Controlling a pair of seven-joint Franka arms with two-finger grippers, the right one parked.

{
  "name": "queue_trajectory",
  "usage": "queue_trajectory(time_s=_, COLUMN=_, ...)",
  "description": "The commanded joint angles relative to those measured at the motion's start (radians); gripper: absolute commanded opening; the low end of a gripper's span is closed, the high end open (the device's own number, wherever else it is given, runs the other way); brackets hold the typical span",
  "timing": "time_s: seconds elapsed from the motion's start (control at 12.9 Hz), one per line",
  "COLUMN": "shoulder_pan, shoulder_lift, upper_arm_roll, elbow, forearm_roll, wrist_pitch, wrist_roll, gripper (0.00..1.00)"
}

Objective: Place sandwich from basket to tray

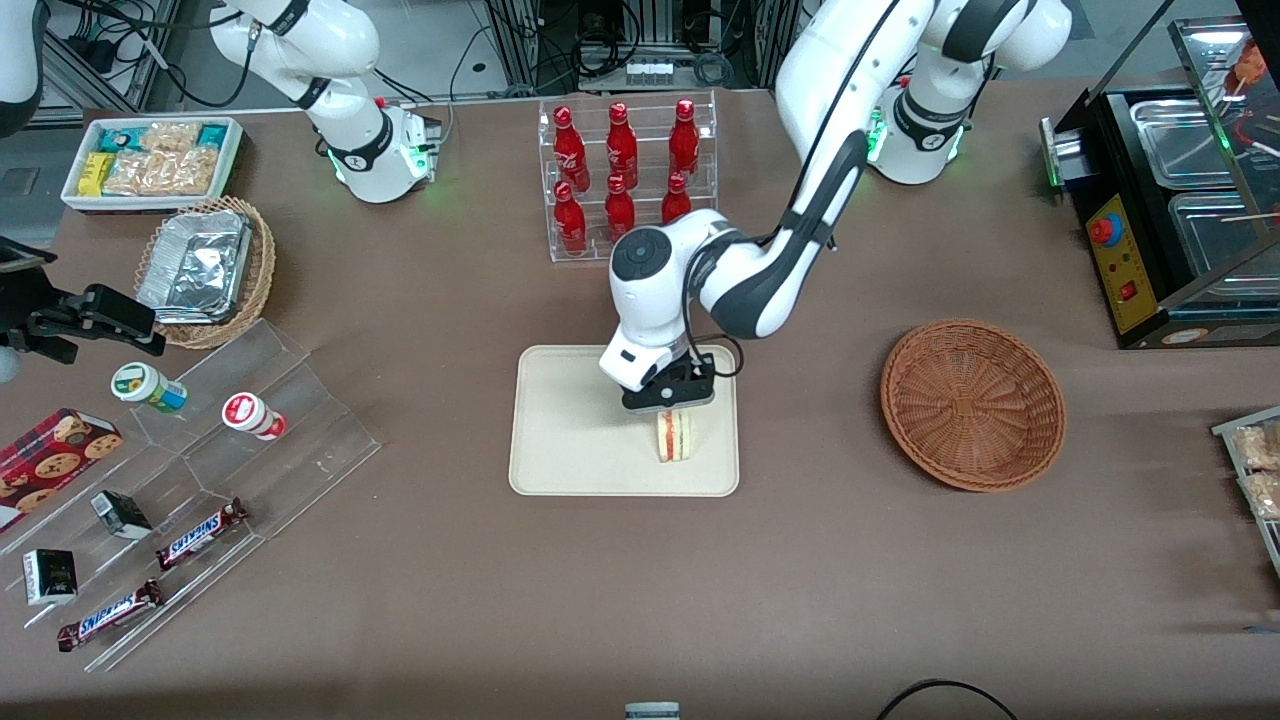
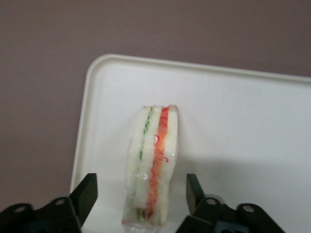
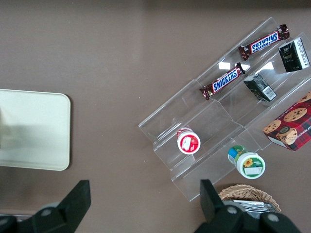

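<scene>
The sandwich (image 1: 675, 437) (image 2: 151, 165), a clear-wrapped wedge of white bread with green, red and orange layers, rests on its edge on the cream tray (image 1: 560, 440) (image 2: 243, 126), toward the tray's side nearest the wicker basket. My gripper (image 1: 672, 408) (image 2: 141, 194) hangs open just above it, a black finger on either side with a gap to the bread on both. The reddish-brown wicker basket (image 1: 972, 402) sits on the table toward the working arm's end, with nothing in it.
A clear rack of red bottles (image 1: 625, 175) stands farther from the front camera than the tray. Toward the parked arm's end are a clear stepped stand with snacks (image 1: 180, 480), a tan basket with foil containers (image 1: 205, 270) and a white bin of packets (image 1: 150, 160). A black appliance (image 1: 1180, 200) stands past the wicker basket.
</scene>
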Motion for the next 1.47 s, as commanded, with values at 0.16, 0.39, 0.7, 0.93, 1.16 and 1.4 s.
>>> queue_trajectory(time_s=0.16, shoulder_pan=0.08, shoulder_lift=-0.319, upper_arm_roll=0.002, elbow=-0.031, forearm_roll=-0.048, wrist_pitch=-0.246, wrist_roll=-0.016, gripper=1.0)
queue_trajectory(time_s=0.39, shoulder_pan=0.135, shoulder_lift=-0.451, upper_arm_roll=0.003, elbow=-0.031, forearm_roll=-0.052, wrist_pitch=-0.418, wrist_roll=0.045, gripper=1.0)
queue_trajectory(time_s=0.7, shoulder_pan=0.303, shoulder_lift=-0.615, upper_arm_roll=0.003, elbow=-0.038, forearm_roll=-0.132, wrist_pitch=-0.603, wrist_roll=0.313, gripper=1.0)
queue_trajectory(time_s=0.93, shoulder_pan=0.415, shoulder_lift=-0.706, upper_arm_roll=0.003, elbow=-0.106, forearm_roll=-0.151, wrist_pitch=-0.628, wrist_roll=0.453, gripper=1.0)
queue_trajectory(time_s=1.16, shoulder_pan=0.494, shoulder_lift=-0.793, upper_arm_roll=0.078, elbow=-0.16, forearm_roll=-0.212, wrist_pitch=-0.653, wrist_roll=0.69, gripper=1.0)
queue_trajectory(time_s=1.4, shoulder_pan=0.505, shoulder_lift=-0.845, upper_arm_roll=0.189, elbow=-0.186, forearm_roll=-0.218, wrist_pitch=-0.702, wrist_roll=0.856, gripper=1.0)
